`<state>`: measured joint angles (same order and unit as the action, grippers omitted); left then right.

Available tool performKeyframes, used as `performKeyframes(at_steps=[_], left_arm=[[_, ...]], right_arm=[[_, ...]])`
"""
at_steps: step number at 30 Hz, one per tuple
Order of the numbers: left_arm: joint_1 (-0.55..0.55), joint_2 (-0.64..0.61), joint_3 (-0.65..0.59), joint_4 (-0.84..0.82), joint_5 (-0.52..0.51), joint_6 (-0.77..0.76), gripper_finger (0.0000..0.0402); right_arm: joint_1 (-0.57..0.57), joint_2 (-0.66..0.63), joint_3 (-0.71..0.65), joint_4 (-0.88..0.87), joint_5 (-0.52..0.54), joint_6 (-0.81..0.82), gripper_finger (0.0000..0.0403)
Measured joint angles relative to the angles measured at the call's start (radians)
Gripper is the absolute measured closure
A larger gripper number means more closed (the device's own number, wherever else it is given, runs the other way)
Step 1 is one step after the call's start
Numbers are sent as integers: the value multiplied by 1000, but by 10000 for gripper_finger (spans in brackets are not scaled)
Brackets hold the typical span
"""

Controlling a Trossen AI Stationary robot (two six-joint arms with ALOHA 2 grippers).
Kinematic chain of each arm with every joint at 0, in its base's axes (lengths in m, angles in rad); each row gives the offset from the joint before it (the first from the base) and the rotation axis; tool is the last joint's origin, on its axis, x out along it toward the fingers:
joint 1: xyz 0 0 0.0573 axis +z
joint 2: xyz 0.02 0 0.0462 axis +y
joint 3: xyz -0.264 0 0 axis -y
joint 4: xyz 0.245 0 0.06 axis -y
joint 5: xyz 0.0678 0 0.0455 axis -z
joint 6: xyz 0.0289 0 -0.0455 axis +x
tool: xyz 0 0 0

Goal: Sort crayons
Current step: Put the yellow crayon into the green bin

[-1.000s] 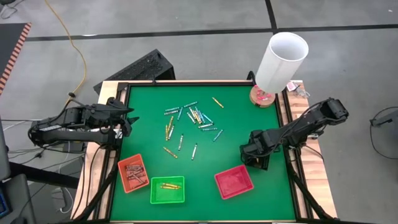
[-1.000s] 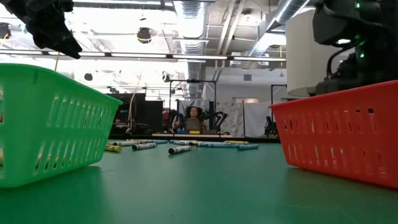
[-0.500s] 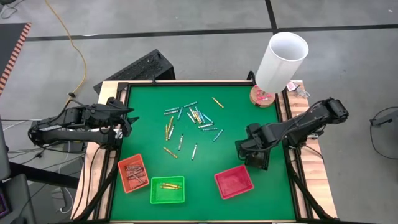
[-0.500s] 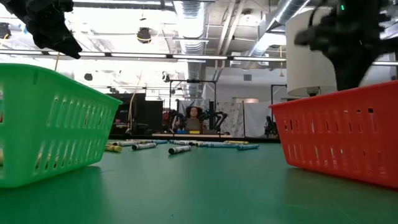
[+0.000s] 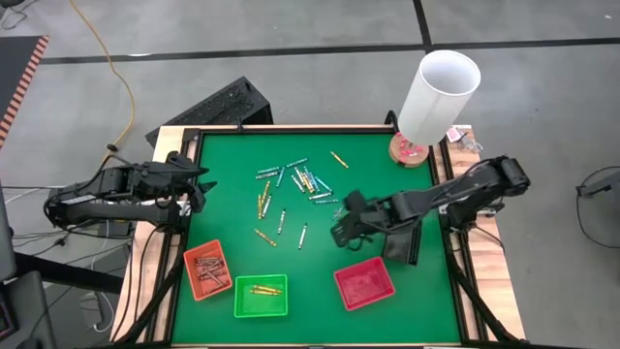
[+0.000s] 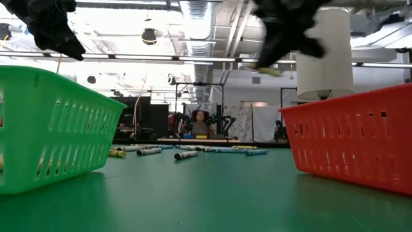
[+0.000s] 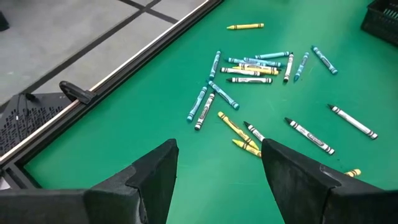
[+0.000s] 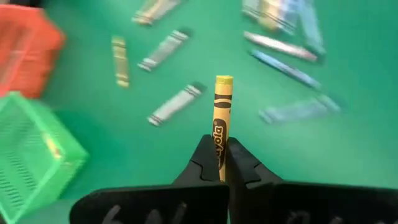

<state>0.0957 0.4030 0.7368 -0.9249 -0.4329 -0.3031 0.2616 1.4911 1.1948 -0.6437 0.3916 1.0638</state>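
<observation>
1. The left gripper [image 5: 199,184] is seen at the far-left edge of the green surface [image 5: 368,179], its fingers spread wide with nothing between them; this arm is judged to be waiting.
2. An orange tray [image 5: 207,269] is set at the near left, with reddish-brown crayons [image 5: 206,268] lying in it.
3. Just to its right a green tray [image 5: 261,296] is placed, with yellow crayons [image 5: 264,289] inside.
4. The loose crayons [image 5: 295,189] are scattered over the far middle of the surface, yellow, grey and light blue mixed, some touching in a small heap and others lying apart nearer the trays.
5. The right gripper [image 8: 222,163] is held above the middle of the surface, right of the scatter and beyond the red tray [image 5: 365,283]; its fingers are clamped on a yellow crayon [image 8: 221,121], which sticks out forward past the fingertips.
6. The red tray, at the near right, appears to hold nothing, though its floor is not seen sharply.
7. A white tube [image 5: 438,95] is stood at the far-right corner, clear of the work.
8. The step in hand is judged to be the carrying of the yellow crayon to its tray. The next move would call for the right gripper to be brought nearer and leftward over the green tray, lowered inside its rim and opened, so that the crayon is dropped beside the matching ones and not onto the surface.
</observation>
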Motion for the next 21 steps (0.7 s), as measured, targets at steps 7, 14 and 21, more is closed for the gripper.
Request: performKeyframes(at_steps=[7,14,21], left_arm=[[0,0,0,0,-1,-1,178],[0,0,0,0,-1,-16,178],[0,0,0,1,-4,-31,178]], right_arm=[[-31,221,158,162,-167,-319,401],[-11,440,438,120,-238,-580,401],[16,598,688,118,-241,-787,401]])
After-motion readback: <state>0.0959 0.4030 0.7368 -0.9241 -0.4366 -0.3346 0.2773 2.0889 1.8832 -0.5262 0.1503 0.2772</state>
